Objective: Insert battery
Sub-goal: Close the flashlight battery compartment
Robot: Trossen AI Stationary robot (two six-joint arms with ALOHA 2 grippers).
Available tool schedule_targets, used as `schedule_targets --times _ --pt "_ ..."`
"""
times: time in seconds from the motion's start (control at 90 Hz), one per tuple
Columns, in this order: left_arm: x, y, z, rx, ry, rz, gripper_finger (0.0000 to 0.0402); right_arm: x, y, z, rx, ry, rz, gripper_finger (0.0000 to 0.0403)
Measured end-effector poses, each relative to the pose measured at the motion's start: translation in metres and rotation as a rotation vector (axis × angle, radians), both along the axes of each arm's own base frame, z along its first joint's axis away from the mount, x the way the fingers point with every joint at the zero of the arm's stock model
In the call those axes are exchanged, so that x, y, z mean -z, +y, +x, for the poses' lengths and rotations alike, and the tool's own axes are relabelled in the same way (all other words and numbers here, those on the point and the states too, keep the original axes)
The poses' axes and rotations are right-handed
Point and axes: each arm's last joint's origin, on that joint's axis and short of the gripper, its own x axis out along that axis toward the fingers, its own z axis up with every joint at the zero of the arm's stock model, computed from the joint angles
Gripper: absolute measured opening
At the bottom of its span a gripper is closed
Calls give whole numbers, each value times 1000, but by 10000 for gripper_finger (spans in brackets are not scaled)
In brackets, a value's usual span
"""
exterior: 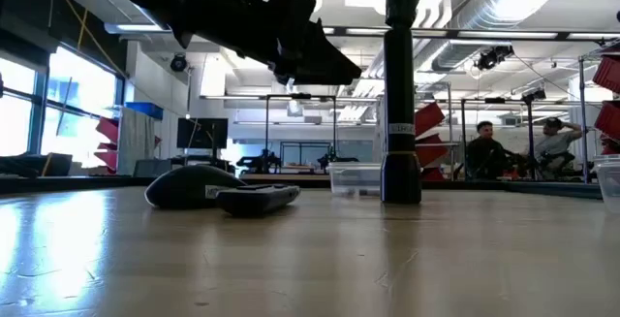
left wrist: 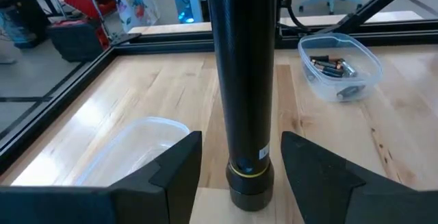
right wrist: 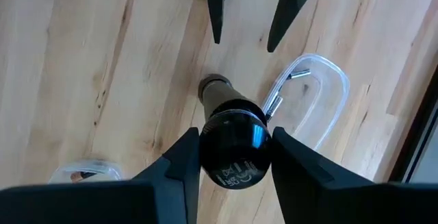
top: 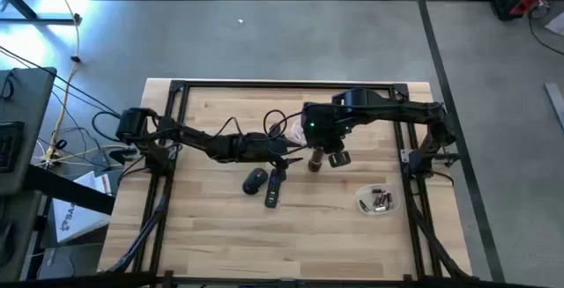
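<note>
Torch (left wrist: 241,101): smooth black cylinder, upright on my wooden bench (top: 203,235), yellow ring near its base
My right tool (right wrist: 233,145): clamped on the torch's top
My left tool (left wrist: 239,176): spread wide, flanking it
Batteries (left wrist: 332,66): in clear tubs

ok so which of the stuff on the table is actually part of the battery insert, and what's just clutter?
In the job:
- flashlight, upright, right gripper shut on its top end
- left gripper, open either side of its base
- tub of batteries

Likely just lying about:
- mouse
- remote
- other clear tub, with a couple of silver batteries
</note>
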Motion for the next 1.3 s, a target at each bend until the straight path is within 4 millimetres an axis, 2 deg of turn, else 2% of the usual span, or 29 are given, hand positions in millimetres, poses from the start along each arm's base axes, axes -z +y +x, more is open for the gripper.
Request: schedule_targets --times 0.256,0.644,0.9,1.3 --pt "0 -1 0 4 0 0 182 0 0 1 9 -11 2 142" --pt "0 -4 0 27 0 -6 182 0 0 1 22 -6 -3 142" --pt "0 -4 0 35 1 -9 182 14 -1 1 32 38 -7 142" --pt "0 -4 0 35 1 -9 182 15 -1 4 49 17 -18 142"
